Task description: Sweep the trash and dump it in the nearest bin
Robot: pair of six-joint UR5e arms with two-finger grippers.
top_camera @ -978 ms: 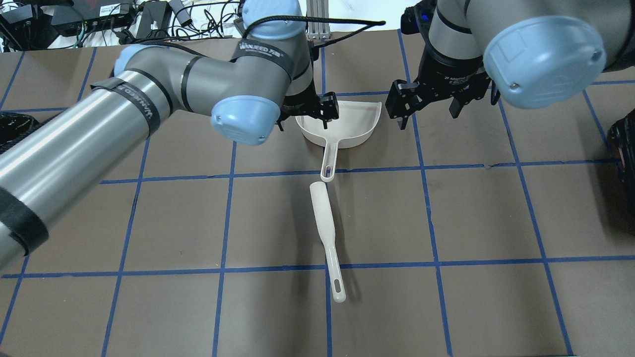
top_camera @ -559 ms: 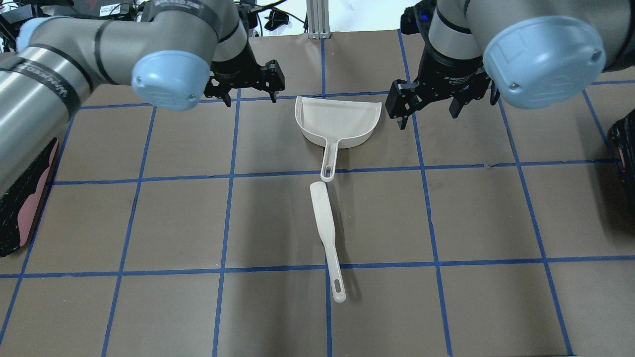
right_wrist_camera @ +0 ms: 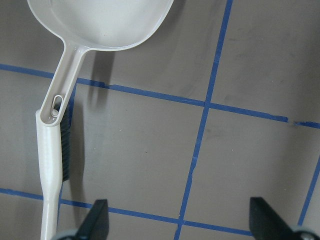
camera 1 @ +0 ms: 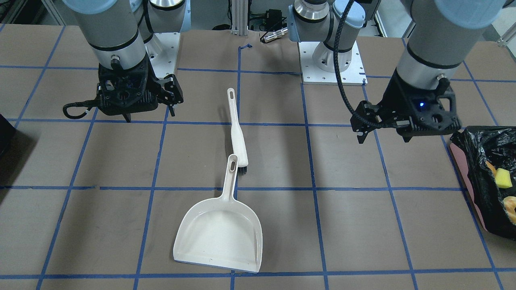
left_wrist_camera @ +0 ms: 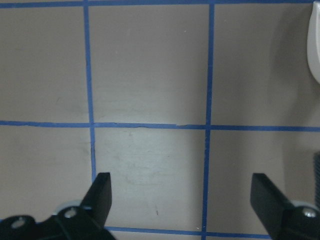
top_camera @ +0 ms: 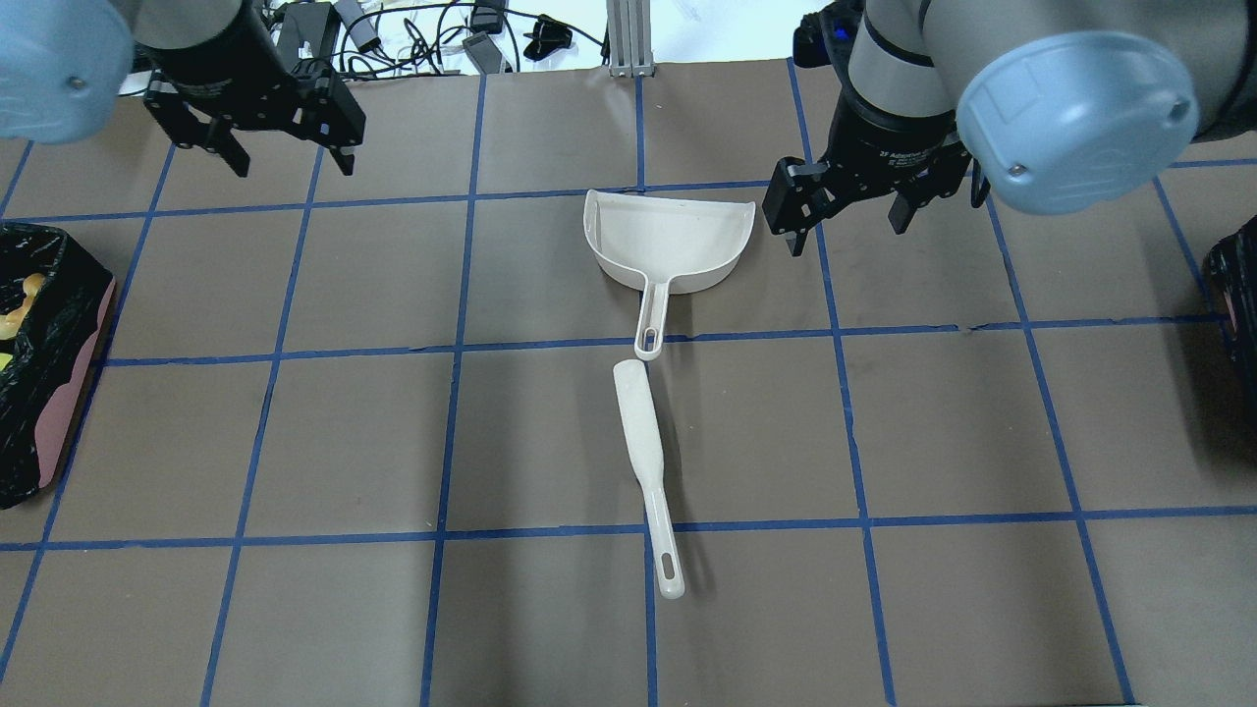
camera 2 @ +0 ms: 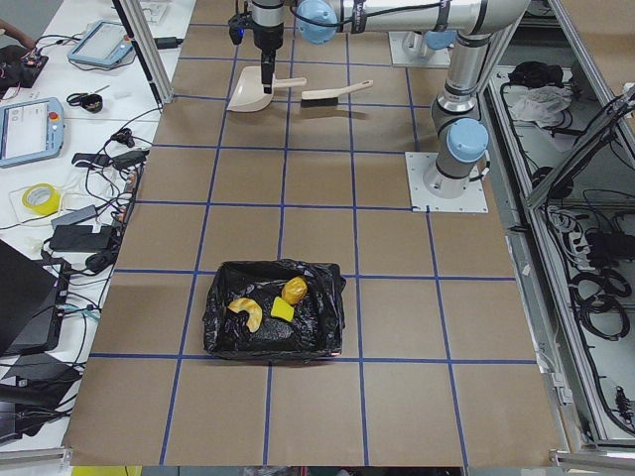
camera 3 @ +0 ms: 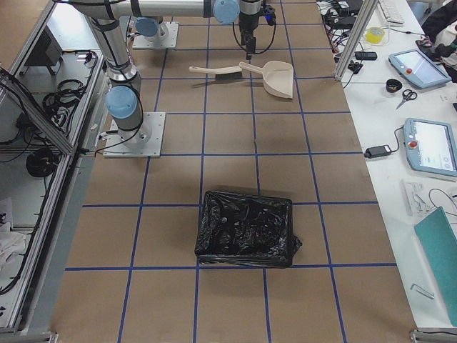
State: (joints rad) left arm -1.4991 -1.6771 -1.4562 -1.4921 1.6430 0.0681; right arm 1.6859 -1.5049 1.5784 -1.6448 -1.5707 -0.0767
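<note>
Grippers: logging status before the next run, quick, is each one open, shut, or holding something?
Left gripper: open, holding nothing.
Right gripper: open, holding nothing.

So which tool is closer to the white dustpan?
Right. The right tool hovers just beside the dustpan; the left tool is far off, toward the bin.

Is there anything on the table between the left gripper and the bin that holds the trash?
Nothing visible. Only bare table lies between the open left gripper and the bin; the trash is already inside it.
</note>
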